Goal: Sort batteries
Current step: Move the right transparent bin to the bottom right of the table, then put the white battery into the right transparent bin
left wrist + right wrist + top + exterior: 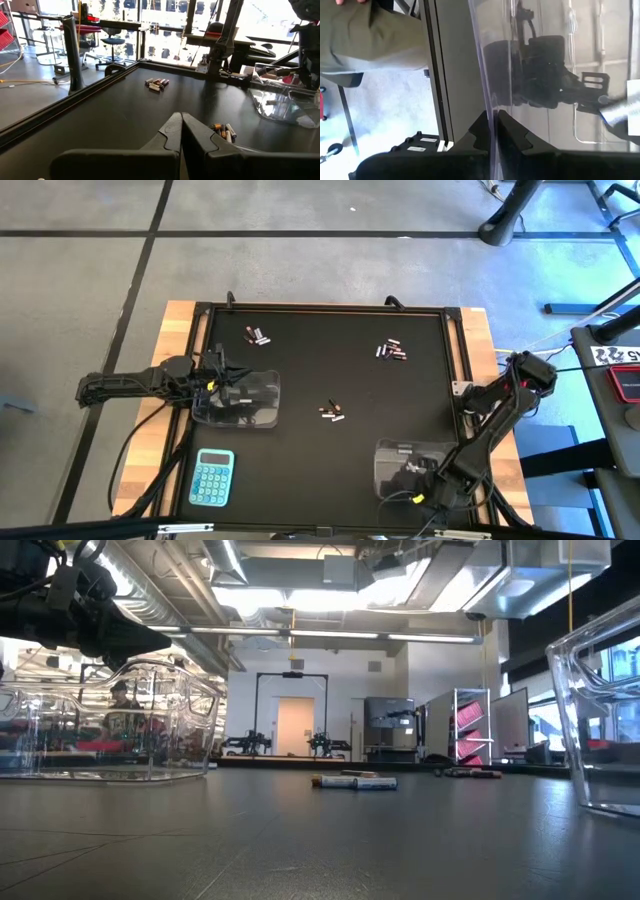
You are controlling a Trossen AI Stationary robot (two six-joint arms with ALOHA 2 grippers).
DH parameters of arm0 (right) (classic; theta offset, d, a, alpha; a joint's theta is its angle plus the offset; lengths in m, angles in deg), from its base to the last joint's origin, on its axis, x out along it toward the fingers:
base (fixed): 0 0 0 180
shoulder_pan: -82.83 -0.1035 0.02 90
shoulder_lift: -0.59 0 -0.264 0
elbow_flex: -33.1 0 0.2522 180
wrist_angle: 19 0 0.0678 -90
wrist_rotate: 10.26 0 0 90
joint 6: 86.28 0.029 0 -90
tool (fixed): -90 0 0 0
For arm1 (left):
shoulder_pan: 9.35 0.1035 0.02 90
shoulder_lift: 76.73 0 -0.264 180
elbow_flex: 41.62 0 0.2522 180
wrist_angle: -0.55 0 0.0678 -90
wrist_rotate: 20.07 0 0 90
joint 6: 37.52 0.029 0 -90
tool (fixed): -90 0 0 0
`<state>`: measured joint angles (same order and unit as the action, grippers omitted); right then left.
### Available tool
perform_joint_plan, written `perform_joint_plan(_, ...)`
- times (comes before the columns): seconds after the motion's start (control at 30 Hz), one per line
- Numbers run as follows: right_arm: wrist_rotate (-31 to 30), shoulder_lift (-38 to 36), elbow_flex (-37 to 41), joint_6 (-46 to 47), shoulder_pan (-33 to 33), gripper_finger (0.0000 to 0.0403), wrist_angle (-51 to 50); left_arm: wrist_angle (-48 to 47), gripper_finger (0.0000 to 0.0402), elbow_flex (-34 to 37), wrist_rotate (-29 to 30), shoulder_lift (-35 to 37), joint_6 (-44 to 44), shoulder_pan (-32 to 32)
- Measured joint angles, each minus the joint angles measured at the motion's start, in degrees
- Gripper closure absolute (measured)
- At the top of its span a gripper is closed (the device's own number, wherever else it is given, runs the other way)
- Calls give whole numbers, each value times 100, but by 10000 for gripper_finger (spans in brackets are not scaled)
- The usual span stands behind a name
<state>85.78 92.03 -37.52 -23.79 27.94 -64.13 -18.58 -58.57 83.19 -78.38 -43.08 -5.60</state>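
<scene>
Batteries lie in three loose clusters on the black worktop [330, 370] in the high view: one group far left [258, 335], one far right [392, 351], one near the centre [332, 413]. None appears sorted yet. The left gripper [222, 383] sits at a clear tub [240, 402] on the left side; the right gripper [420, 480] is at a second tub [402, 465] near the front right edge, probably so each arm has its own bin. A blue calculator [212, 478] rests at the front left.

Low view: the centre batteries [355, 781] lie flat on the matte dark surface, with a tub to either side, and a bright workshop with racks and a doorway behind.

Left wrist view: the left fingers [165, 142] are pressed together, holding nothing, pointing toward the centre batteries [223, 132]; the far cluster [156, 83] lies beyond.

Right wrist view: the right fingers [512, 135] pinch the clear tub wall [485, 75], apparently to steady or move it. A person's clothing shows beyond the worktop.
</scene>
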Motion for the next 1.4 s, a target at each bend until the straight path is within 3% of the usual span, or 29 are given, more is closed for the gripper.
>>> perform_joint_plan(0.3, 173, 7, 2, -149, 9, 379, 13, 0, 402, 2, 2, 0, -2, 0)
perform_joint_plan(0.53, 357, -55, 22, -263, 18, 277, -5, 0, 402, 0, 2, 1, -1, 0)
perform_joint_plan(0.7, 408, -435, 22, -97, 174, 232, -17, 0, 402, 2, 2, 0, -1, 0)
perform_joint_plan(0.97, 167, -1489, 22, -147, 841, 226, -80, 0, 402, 0, 2, 2, -1, 0)
perform_joint_plan(1.07, -394, -1865, 20, -519, 1227, 226, -139, 0, 402, 0, 2, 2, -2, 0)
perform_joint_plan(1.13, -1179, -2050, 20, -1273, 1526, 226, -147, 0, 402, 2, 2, 0, -2, 0)
perform_joint_plan(1.23, -3015, -2182, 15, -2781, 2019, 226, -135, 0, 402, 2, 2, 1, 0, 0)
perform_joint_plan(1.3, -4132, -2184, 58, -3236, 2506, 226, -172, 0, 402, 2, 2, 2, -1, 0)
perform_joint_plan(1.4, -4154, -2186, 387, -4090, 3664, 226, -125, 0, 402, 0, 2, 0, -2, 0)
